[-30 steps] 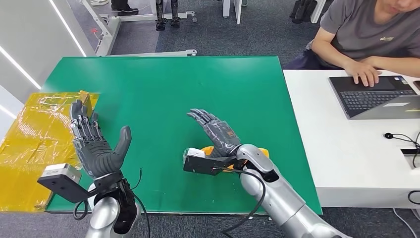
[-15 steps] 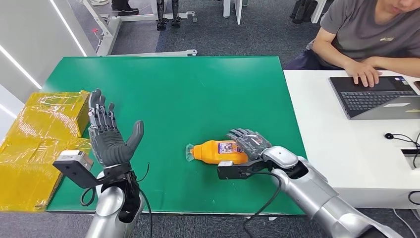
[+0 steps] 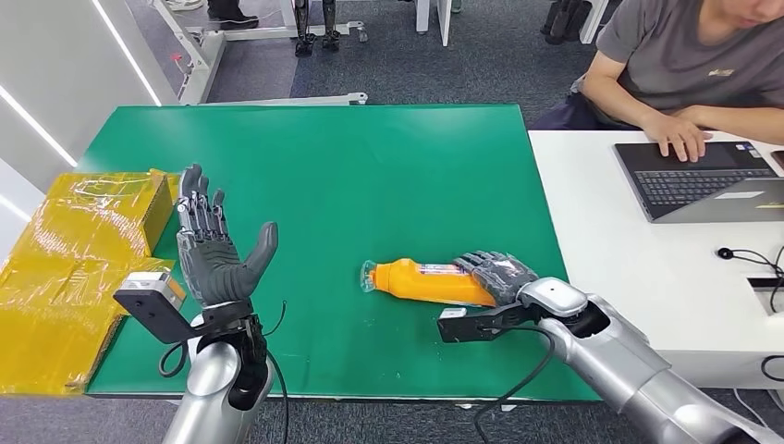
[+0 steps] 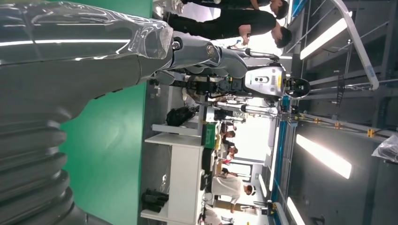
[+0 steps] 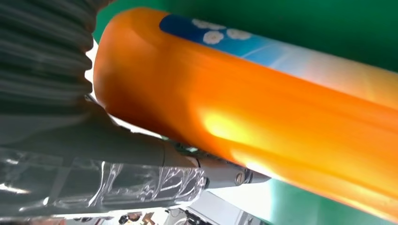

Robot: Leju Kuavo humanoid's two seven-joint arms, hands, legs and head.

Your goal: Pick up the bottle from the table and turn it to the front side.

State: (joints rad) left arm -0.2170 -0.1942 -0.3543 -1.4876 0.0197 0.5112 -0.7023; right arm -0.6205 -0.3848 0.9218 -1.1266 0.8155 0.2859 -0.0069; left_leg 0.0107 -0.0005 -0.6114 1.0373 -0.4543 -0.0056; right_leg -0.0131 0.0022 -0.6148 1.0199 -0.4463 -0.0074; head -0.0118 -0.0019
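Here, one orange bottle [image 3: 430,280] under right hand [image 3: 499,276] fingers; left hand [image 3: 214,250] fingers spread, empty.

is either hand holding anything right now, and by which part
The right hand isn't holding anything; it lies open on the orange bottle at its base end, with the cap end pointing away over the green table. The left hand is raised, open and empty.

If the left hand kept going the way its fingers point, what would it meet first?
Probably nothing on the table: the left hand is raised with fingers pointing away over bare green table. The yellow box lies beside that line; depth is unclear.
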